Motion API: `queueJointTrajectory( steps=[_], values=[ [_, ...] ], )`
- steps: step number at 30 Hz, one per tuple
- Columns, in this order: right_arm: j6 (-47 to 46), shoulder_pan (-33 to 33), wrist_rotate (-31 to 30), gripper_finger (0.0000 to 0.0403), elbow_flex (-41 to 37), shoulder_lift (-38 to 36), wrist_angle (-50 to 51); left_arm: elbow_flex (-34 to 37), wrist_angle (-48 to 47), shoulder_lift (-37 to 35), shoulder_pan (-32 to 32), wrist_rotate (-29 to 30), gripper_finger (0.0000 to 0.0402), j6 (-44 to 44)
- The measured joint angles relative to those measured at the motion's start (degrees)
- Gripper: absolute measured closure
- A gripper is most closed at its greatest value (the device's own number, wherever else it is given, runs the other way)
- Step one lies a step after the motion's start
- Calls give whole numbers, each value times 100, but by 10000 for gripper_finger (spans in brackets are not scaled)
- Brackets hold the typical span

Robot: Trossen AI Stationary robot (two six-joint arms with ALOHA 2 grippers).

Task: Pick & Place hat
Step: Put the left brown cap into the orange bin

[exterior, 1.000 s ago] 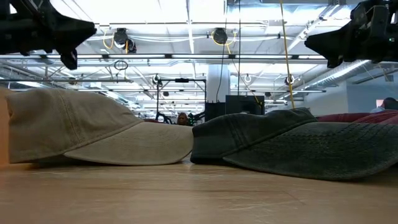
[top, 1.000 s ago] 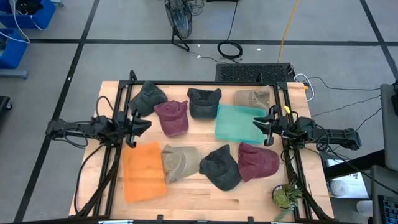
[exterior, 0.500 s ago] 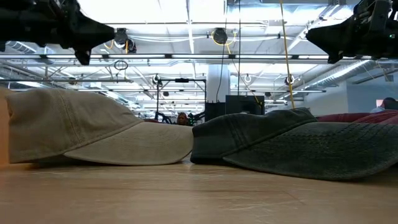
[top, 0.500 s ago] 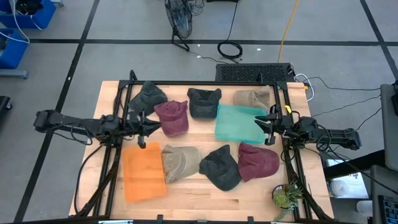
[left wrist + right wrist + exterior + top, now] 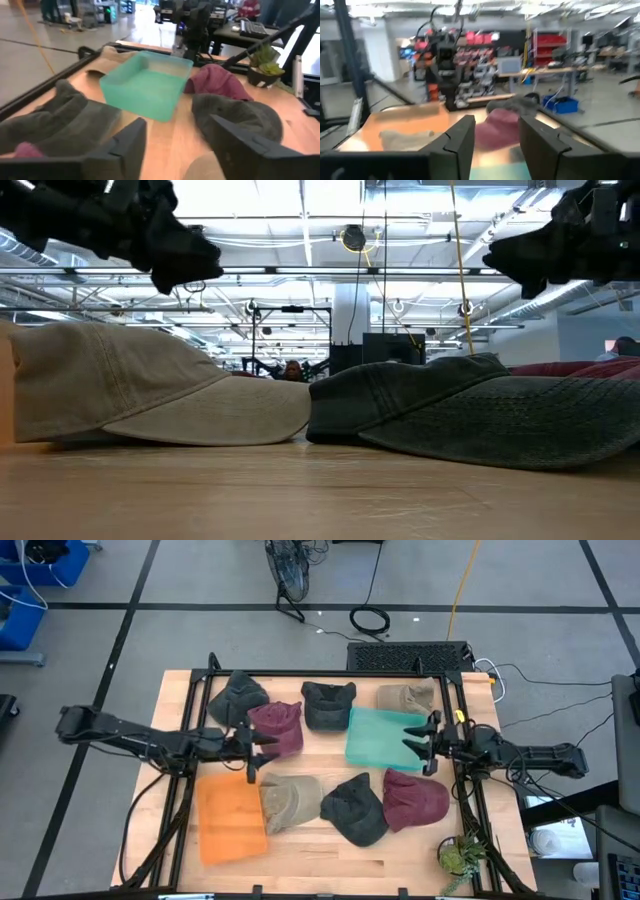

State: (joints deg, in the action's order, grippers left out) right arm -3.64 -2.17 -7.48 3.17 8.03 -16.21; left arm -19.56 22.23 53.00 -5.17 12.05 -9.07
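1. The left gripper [image 5: 252, 752] reaches in from 9 o'clock and hangs above the tabletop [image 5: 310, 845], at the lower left edge of the maroon hat [image 5: 277, 727]. Its fingers [image 5: 131, 145] are spread with nothing between them.
2. The right gripper [image 5: 417, 744] comes in from 3 o'clock and hangs over the right edge of the teal bin [image 5: 378, 737]. Its fingers [image 5: 462, 137] are spread and empty too.
3. Seven hats lie on the tabletop. Along the 12 o'clock edge sit a dark grey hat [image 5: 238, 696], the maroon hat, a black hat [image 5: 328, 704] and a tan hat [image 5: 406, 697].
4. Toward 6 o'clock sit a beige hat [image 5: 290, 802], a charcoal hat [image 5: 355, 808] and a dark red hat [image 5: 414, 798], each touching the next.
5. An orange bin [image 5: 230, 816] sits at 7 o'clock, just beside the beige hat.
6. The teal bin lies between the black hat and the right gripper, just below the tan hat in the high view.
7. A small plant [image 5: 460, 857] stands at the tabletop's 5 o'clock corner.
8. In the low view the beige hat's brim meets the crown of the charcoal hat [image 5: 470, 415], both grippers dark above them.
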Motion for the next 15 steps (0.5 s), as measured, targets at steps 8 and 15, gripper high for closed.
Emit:
queueJointTrajectory(
  steps=[8, 15],
  values=[
    [-116, 4, 313, 250, 575, 1152, -6, -351, 36, 749, 47, -100, 100, 252],
    [29, 160, 501, 250, 1116, 2359, 54, -543, -63, 943, 53, -737, 109, -332]
  ],
)
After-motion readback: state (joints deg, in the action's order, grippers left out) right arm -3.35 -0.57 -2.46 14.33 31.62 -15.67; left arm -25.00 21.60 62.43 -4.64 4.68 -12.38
